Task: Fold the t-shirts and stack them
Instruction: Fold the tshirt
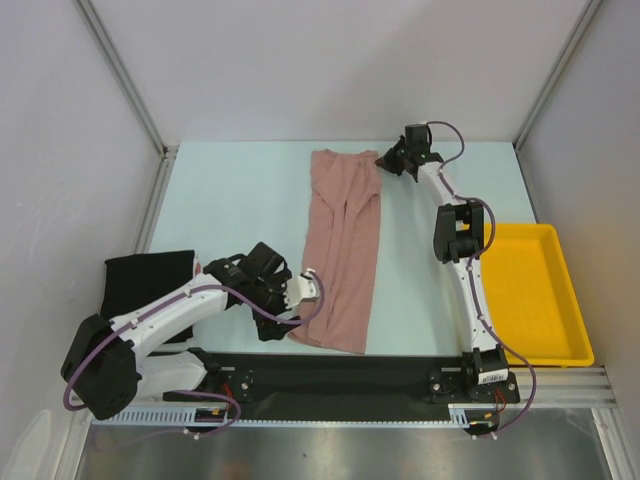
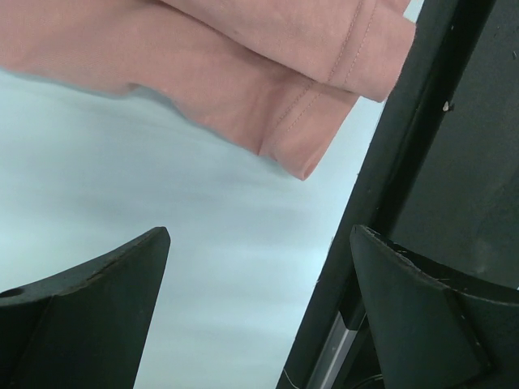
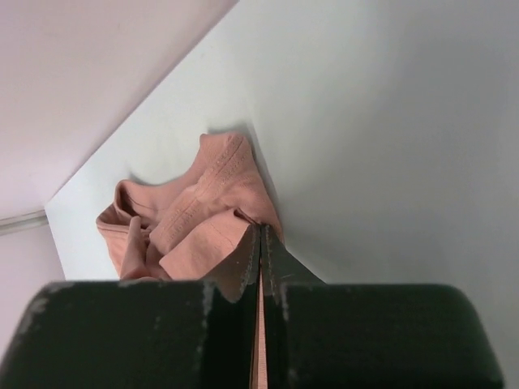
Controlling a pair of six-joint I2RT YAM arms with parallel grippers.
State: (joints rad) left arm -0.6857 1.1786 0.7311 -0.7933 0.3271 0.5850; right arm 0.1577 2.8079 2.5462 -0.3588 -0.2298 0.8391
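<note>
Seen from above, the pink t-shirt (image 1: 340, 260) lies in the middle of the bench (image 1: 240, 200) as a long narrow strip. It is folded lengthwise and runs from the far side down to the near edge, with soft creases along its length. The black t-shirt (image 1: 145, 280) sits at the near left as a dark squarish shape, partly hidden by the left arm. The left hand (image 1: 312, 297) hovers just beside the pink t-shirt's near left corner, fingers spread wide and holding nothing. The right hand (image 1: 388, 160) is at the shirt's far right corner, closed on the cloth. A yellow tray (image 1: 535, 290) rests at the bench's right edge, well apart from both shirts. The bench is pale blue-green, a black strip (image 1: 350, 375) runs along its near edge, and plain white walls (image 1: 300, 70) enclose it.

The left wrist camera shows two dark fingers standing far apart with only bare bench between them. Beyond them is a corner of the pink t-shirt — two stacked layers, each with a stitched hem. The black strip crosses the right side of the view.

The right wrist camera shows the two fingers pressed together with a thin edge of pink cloth pinched between them. Past the tips the shirt bunches into loose folds with a stitched band, lying where the bench meets the white wall.
</note>
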